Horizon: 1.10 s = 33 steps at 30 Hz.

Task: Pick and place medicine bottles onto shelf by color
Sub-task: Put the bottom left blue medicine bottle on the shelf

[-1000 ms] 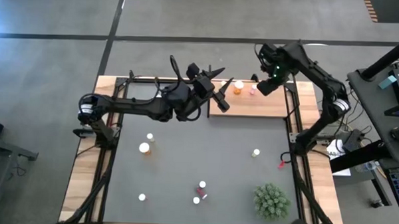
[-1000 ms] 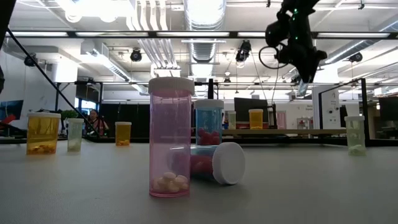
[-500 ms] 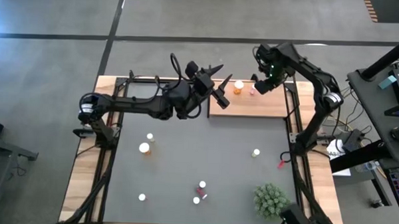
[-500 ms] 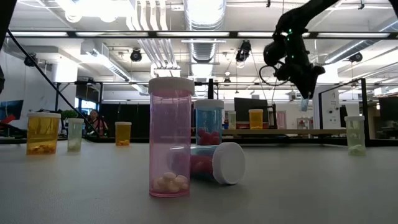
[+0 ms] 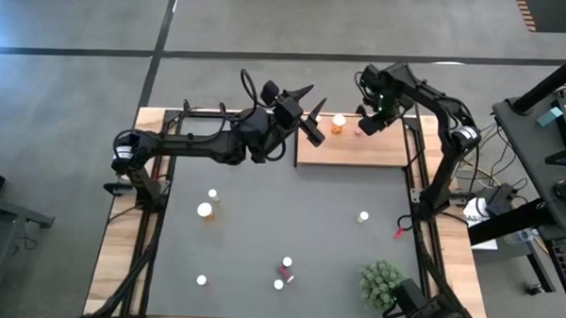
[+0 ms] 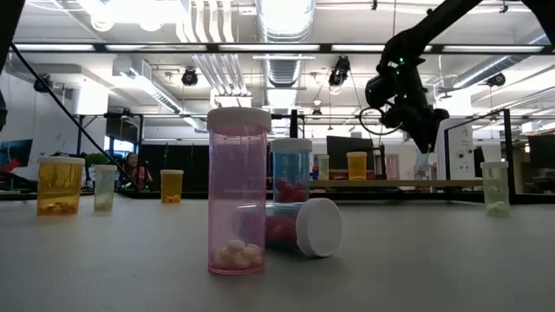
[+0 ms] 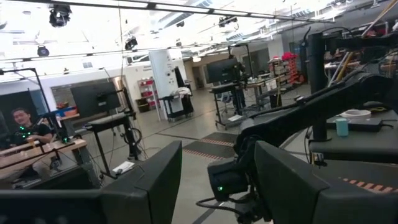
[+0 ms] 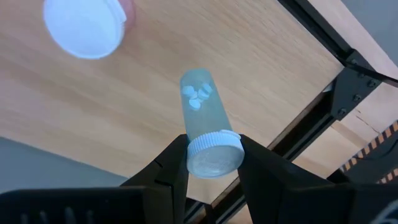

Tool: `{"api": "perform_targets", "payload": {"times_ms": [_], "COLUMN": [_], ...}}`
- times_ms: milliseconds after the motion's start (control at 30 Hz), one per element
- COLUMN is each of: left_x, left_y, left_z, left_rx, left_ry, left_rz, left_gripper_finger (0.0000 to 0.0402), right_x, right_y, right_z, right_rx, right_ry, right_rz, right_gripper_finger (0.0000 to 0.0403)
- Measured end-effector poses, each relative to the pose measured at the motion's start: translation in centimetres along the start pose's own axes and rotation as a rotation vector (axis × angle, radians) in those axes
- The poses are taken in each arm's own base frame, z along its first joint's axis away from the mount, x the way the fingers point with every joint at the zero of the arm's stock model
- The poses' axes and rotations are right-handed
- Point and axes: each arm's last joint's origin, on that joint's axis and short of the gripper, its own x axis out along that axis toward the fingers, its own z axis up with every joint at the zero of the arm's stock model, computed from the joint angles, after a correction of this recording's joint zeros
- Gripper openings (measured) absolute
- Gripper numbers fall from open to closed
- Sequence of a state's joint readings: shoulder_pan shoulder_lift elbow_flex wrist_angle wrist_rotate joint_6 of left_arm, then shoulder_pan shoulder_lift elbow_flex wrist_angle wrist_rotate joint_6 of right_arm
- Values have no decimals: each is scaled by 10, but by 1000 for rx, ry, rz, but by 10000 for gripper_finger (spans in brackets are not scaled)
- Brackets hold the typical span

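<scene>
1. My right gripper is clamped on the white cap of a pale green bottle. The bottle hangs below the fingers, above the shelf, with small white pills showing in its lower end.
2. In the high view that gripper sits over the shelf's right part, close to a pink bottle.
3. An orange bottle stands upright on the shelf, to the left of the pink one.
4. My left gripper is raised near the shelf's left end. Its fingers stand apart and hold nothing.
5. Loose bottles are spread over the dark mat. An orange one is at the left and a pale one at the right.
6. In the low view a pink bottle stands upright in front, a capped bottle lying on its side just beside it.
</scene>
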State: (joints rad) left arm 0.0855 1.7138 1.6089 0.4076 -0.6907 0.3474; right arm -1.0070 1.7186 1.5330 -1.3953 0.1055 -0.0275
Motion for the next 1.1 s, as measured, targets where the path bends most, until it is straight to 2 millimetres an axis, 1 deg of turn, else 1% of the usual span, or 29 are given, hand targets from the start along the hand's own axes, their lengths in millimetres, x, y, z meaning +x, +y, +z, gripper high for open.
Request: {"api": "perform_targets", "payload": {"times_ms": [300, 700, 1100], "left_x": [0, 0, 0], "left_y": [0, 0, 0], "left_z": [0, 0, 0], "left_rx": [0, -2, -3], "left_ry": [0, 0, 0], "left_rz": [0, 0, -1], "left_gripper_finger": [187, 187, 187], "right_x": [10, 20, 21], "right_y": [0, -8, -8], "right_z": [8, 14, 16], "right_rx": [-11, -2, -38], "right_ry": [17, 36, 20], "right_rz": [1, 5, 2], "right_gripper_finger": [109, 109, 110]}}
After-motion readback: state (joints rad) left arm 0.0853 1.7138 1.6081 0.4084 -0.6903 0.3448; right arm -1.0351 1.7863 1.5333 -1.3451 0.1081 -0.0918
